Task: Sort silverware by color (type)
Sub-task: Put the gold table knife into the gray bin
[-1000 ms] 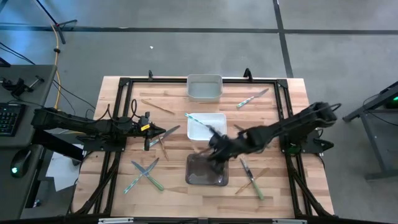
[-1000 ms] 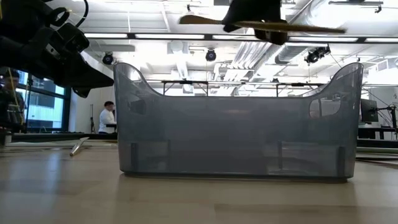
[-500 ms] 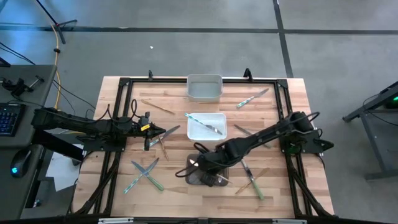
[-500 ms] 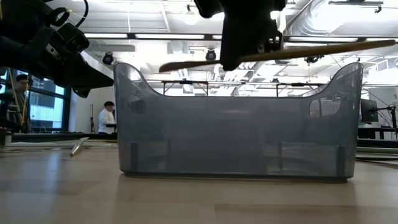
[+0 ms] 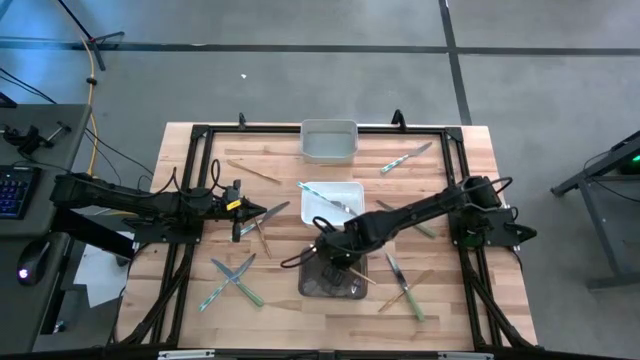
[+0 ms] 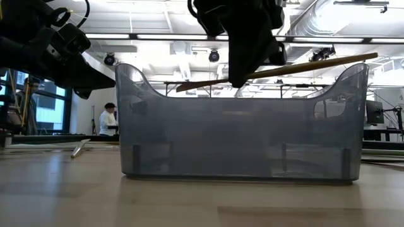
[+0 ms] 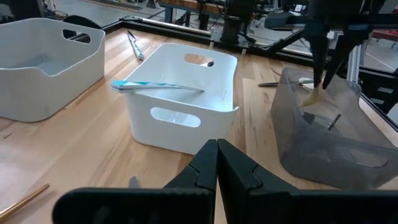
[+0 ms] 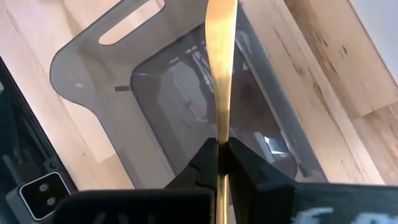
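Tan-handled silverware piece (image 8: 220, 68) sits clamped between our right tool's (image 8: 220, 149) narrow fingers, above the smoky bin (image 5: 331, 278); our left tool (image 7: 216, 163) waits, fingers together.

Bright, even ceiling light; sharp pictures, backlit dark arms at table level.

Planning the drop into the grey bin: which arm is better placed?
Right. The right gripper already holds the tan wood-coloured utensil above the translucent grey plastic bin; the left gripper waits off to its side.
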`<move>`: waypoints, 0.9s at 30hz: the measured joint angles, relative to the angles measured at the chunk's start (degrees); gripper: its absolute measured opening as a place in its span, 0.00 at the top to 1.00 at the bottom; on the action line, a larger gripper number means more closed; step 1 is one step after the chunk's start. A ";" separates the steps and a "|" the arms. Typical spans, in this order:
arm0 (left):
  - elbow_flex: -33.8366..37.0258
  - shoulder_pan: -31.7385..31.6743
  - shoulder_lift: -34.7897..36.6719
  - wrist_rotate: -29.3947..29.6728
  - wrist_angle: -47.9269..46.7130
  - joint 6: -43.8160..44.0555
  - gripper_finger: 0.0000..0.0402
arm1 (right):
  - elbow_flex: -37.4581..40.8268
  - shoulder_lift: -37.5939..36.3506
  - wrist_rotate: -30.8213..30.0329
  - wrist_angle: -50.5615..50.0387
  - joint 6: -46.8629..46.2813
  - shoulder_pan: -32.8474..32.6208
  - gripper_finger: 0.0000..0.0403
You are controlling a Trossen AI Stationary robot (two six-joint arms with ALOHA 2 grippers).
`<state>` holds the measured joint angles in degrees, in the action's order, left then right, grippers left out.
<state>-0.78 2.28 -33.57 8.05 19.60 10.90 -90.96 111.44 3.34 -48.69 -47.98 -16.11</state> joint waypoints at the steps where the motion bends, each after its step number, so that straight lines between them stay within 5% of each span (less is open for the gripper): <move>1: 0.00 0.02 -0.02 0.05 0.00 0.00 1.00 | 0.00 0.00 0.17 0.00 0.30 0.17 1.00; 15: 0.00 0.00 -0.02 0.10 0.02 0.04 1.00 | -0.85 -0.11 4.20 -2.71 5.89 1.37 1.00; 27: 0.00 0.00 -0.02 0.10 0.06 0.04 1.00 | -16.55 -0.39 -7.05 -20.65 25.90 15.37 1.00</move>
<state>-0.78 2.28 -33.58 8.14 19.66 10.94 -107.50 111.04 -3.71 -69.33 -22.08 -0.74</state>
